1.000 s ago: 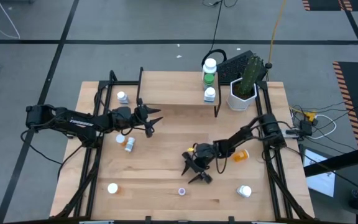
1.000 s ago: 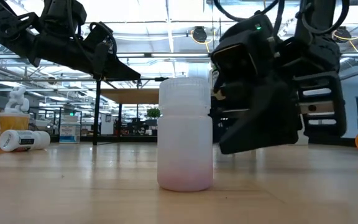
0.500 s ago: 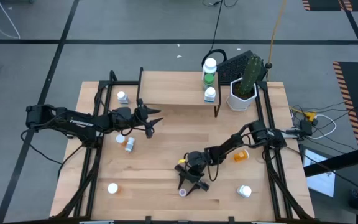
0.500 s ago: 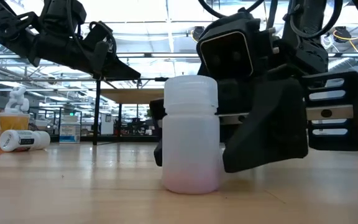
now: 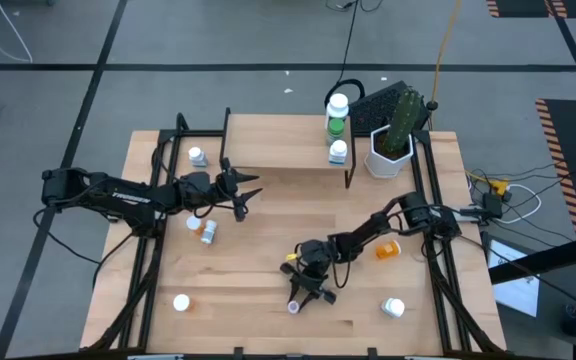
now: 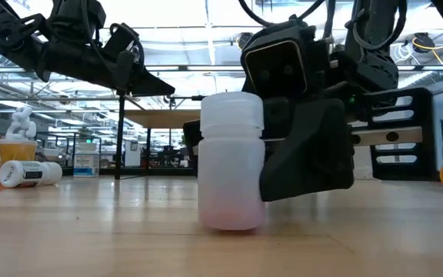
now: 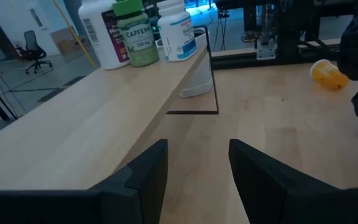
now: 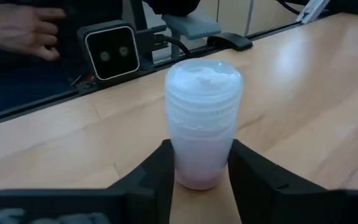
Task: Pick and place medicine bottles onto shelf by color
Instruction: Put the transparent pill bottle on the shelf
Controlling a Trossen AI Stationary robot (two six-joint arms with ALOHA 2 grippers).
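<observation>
A small white translucent bottle (image 5: 293,306) (image 8: 202,124) (image 6: 231,161) stands upright on the table near its near edge. My right gripper (image 5: 301,296) (image 8: 201,169) is low at it, shut on its lower body. My left gripper (image 5: 246,193) (image 7: 197,165) hovers open in front of the shelf (image 5: 278,152) (image 7: 92,106), touching nothing. A white bottle (image 5: 338,103), a green one (image 5: 336,126) and a small white one (image 5: 337,152) stand on the shelf's right end. Other bottles lie on the table: orange (image 5: 388,249) (image 5: 208,232) and white (image 5: 394,307) (image 5: 181,302) (image 5: 197,155). My right gripper pinches the white bottle's lower body (image 8: 201,163) between its two fingers (image 8: 157,171), one on each side. The fingers come nearly level from the table's far right side. The bottle stands upright with its base on the table.
A cactus in a white hexagonal pot (image 5: 391,150) stands right of the shelf, with a keyboard behind it. A camera box (image 8: 110,53) sits at the near edge, and a person's hand (image 8: 17,28) shows beyond it. Black arm frames run down both table sides.
My right gripper has moved toward the table's near edge, to the white bottle, and its fingers have come around the bottle's base. The bottle has shifted slightly on the table and stays upright.
</observation>
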